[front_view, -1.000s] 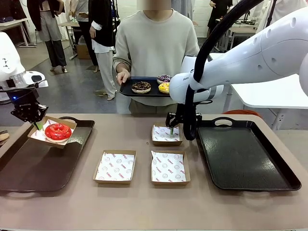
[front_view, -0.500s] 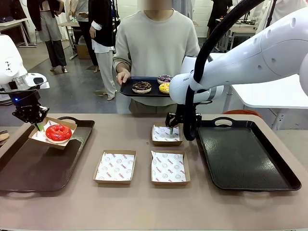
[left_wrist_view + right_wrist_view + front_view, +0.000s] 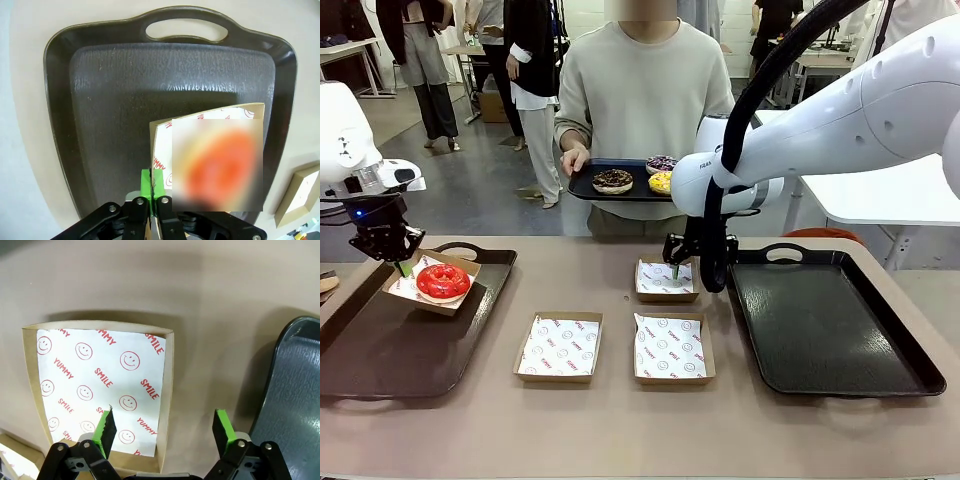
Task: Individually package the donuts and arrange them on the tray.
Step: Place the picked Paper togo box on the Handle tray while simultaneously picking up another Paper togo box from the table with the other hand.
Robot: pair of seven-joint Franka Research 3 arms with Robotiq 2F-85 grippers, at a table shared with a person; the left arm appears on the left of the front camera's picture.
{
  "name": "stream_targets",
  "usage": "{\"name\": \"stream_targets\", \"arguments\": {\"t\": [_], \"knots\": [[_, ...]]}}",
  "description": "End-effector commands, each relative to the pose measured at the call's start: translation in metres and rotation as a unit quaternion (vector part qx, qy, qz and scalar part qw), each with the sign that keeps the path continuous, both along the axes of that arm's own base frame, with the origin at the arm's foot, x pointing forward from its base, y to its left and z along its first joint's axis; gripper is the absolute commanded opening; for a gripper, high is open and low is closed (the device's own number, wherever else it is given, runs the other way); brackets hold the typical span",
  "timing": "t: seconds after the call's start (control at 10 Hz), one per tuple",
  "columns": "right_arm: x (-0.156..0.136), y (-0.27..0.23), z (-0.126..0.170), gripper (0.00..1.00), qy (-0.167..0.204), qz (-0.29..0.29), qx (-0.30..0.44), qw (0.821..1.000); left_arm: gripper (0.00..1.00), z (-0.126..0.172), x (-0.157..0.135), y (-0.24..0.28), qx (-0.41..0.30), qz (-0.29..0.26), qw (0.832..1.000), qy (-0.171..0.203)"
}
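Gleaming red ring donut [image 3: 443, 281] in cardboard box [image 3: 463, 264], left fingers [image 3: 145, 182] tight on its rim, right fingers [image 3: 104, 432] spread.

The glossy red ring donut [image 3: 443, 282] lies in a paper-lined cardboard box [image 3: 463, 263] over the dark brown tray [image 3: 380, 350], at its far end. The chocolate-brown sprinkled donut [image 3: 613, 181], dark purple donut [image 3: 662, 163] and yellow donut [image 3: 661, 183] sit on the small black tray [image 3: 582, 187], the last two at its right end.
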State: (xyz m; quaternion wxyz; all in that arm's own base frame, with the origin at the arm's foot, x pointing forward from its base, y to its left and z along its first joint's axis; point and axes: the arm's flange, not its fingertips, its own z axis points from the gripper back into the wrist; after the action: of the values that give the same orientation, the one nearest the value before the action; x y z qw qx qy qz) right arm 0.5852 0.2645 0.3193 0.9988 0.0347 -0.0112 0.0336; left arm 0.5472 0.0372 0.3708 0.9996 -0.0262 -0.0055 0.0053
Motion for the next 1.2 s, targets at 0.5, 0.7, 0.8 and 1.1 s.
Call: {"name": "stream_targets", "arguments": {"t": [0.5, 0.7, 0.8, 1.1], "knots": [[-0.007, -0.005, -0.002, 1.00, -0.015, 0.005, -0.011, 1.000, 0.01, -0.010, 0.016, -0.004, 0.035, 0.020, 0.999, -0.001], [-0.007, -0.005, 0.000, 1.00, -0.017, 0.006, -0.010, 1.000, 0.01, -0.008, 0.018, -0.002, 0.029, 0.031, 0.999, -0.005], [-0.007, -0.004, 0.000, 1.00, -0.016, 0.007, -0.011, 1.000, 0.01, -0.006, 0.020, -0.001, 0.026, 0.039, 0.999, -0.008], [-0.006, -0.003, 0.000, 1.00, -0.016, 0.008, -0.008, 1.000, 0.04, -0.006, 0.024, 0.001, 0.020, 0.038, 0.999, -0.007]]}}
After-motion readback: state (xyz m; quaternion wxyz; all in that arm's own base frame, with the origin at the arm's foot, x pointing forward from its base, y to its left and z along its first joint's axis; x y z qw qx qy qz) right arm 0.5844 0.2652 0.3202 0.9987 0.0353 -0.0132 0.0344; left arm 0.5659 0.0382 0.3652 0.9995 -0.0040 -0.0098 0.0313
